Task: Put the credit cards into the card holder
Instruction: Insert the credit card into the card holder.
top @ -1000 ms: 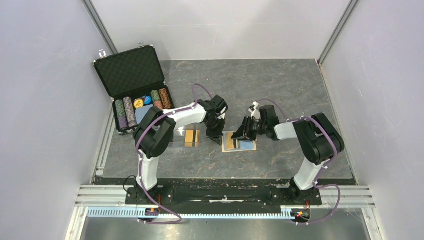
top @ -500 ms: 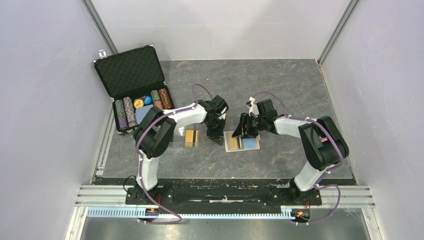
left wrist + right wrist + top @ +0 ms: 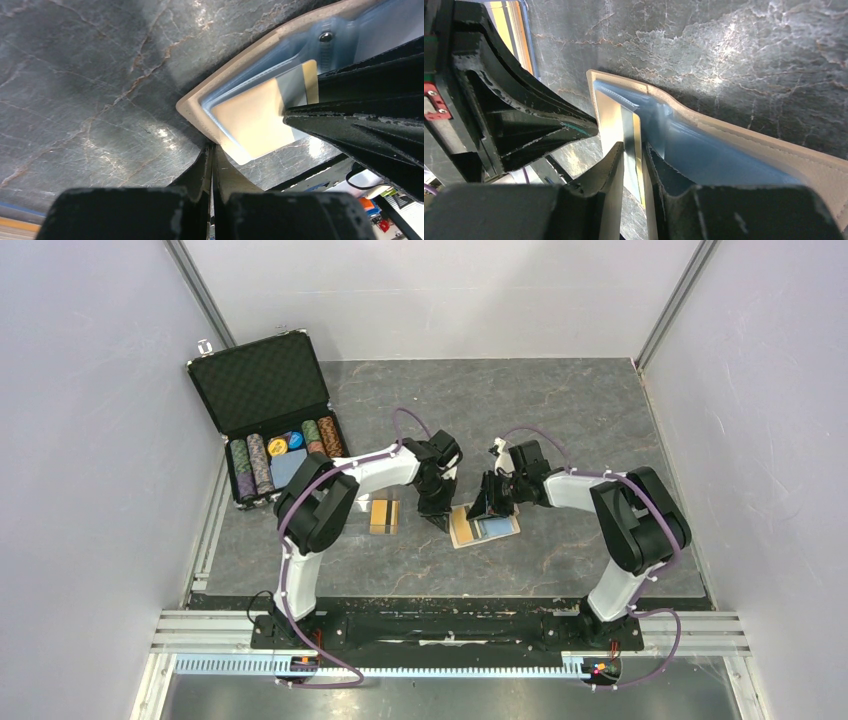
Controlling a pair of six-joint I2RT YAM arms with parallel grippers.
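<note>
I'm mid-insertion: the tan card holder [image 3: 484,527] lies open on the grey marble table [image 3: 560,410], which has pale walls on 3 sides. My right gripper [image 3: 634,150] has its jaws slightly open at the gold card [image 3: 630,131], edge at the holder's blue pocket. The left gripper [image 3: 432,517], jaws clenched empty, presses the holder's left corner. Next, I'd slide it deeper. A second card [image 3: 384,516] waits just left of the holder.

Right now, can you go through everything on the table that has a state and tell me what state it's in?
Wallet: lying open, blue lining up.
Gold card: partly in the wallet's pocket, with the right claw at its edge.
Second card: flat on the table, outside the wallet.
Chip case: lid open, chips inside.
Left claw: shut, at the wallet's left edge.
Right claw: slightly open at the gold card.
</note>
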